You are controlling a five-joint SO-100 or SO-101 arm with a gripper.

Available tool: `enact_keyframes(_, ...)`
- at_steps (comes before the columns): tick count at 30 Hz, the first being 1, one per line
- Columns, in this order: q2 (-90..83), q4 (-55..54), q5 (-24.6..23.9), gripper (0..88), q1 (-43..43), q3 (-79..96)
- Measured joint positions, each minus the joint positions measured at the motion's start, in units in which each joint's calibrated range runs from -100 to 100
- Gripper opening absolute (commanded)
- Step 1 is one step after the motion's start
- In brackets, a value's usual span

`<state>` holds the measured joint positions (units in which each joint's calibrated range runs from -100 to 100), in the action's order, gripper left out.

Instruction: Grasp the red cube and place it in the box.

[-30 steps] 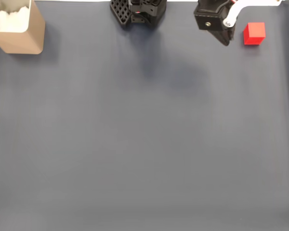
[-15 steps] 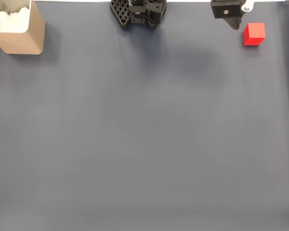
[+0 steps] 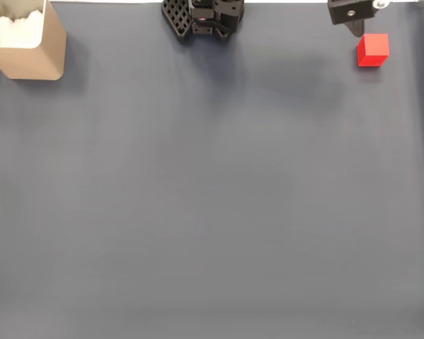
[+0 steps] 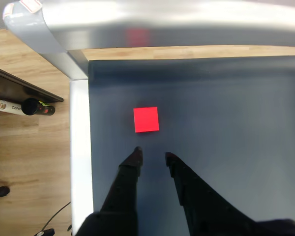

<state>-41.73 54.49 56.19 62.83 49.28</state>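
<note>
— So, where is your gripper [image 4: 152,155] right now, and why there?

— I hang above the dark mat [image 3: 212,198] with the red cube [image 4: 146,119] just ahead of my fingertips in the wrist view, apart from them. My two fingers [image 4: 130,167] stand a little spread with nothing between them; I judge the gap roughly a match for the cube's width, but I am not yet lined up to come down around it.

— And the cube itself?

— It sits flat on the mat near its edge. In the fixed view the red cube [image 3: 373,49] lies at the top right, just beside my gripper [image 3: 355,27].

— The box?

— The box [image 3: 35,53] stands at the top left corner, well apart from the cube, its white lining showing. A long carry across the mat, I reckon, so my grip should be square on the cube's flat sides.
</note>
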Motion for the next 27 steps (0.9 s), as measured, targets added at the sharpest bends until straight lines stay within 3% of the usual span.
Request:
enact_keyframes(13,2.3,-3.9,2.5,25.3,0.5,0.0)
enact_keyframes(27,2.3,-11.1,3.3,29.2,0.0,4.3)
